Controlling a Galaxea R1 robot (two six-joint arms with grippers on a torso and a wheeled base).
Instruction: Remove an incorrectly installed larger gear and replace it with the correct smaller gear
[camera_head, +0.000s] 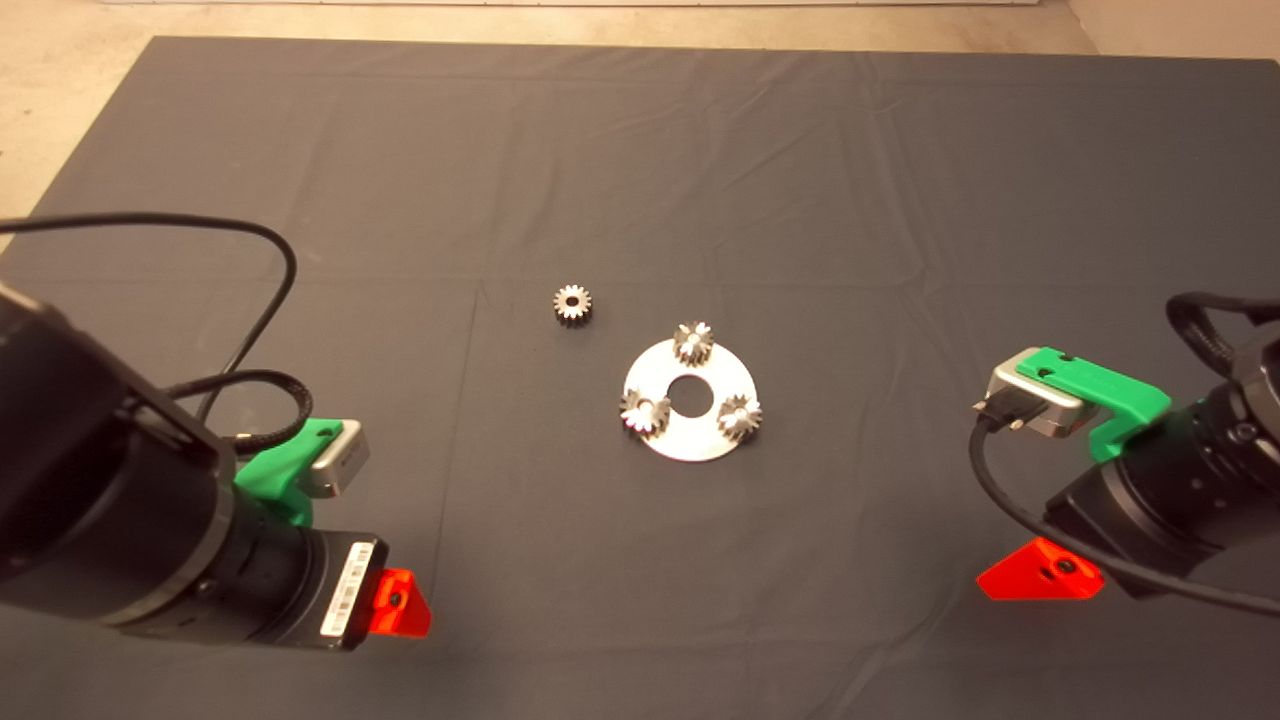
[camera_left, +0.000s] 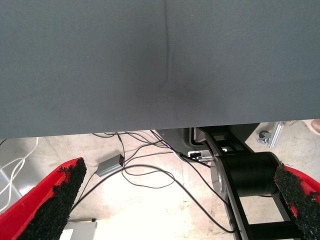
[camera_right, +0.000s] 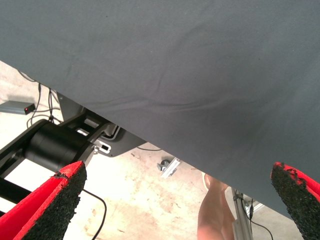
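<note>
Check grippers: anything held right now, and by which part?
Nothing held. Left gripper and right gripper are both open and empty at the mat's near edge; the smaller gear lies loose.

A bright polished metal disc (camera_head: 688, 425) and dull steel smaller gear (camera_head: 572, 303) lie on matt, creased cloth mat (camera_head: 640, 160).

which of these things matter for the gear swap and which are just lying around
For the job:
smaller gear, loose on the mat
silver disc carrying three gears
larger gear, probably the disc's near-left one, hard to tell
left gripper and right gripper, both open, waiting at the near edge

Just lying about:
floor cables
small grey box on the floor
a person's leg
</note>
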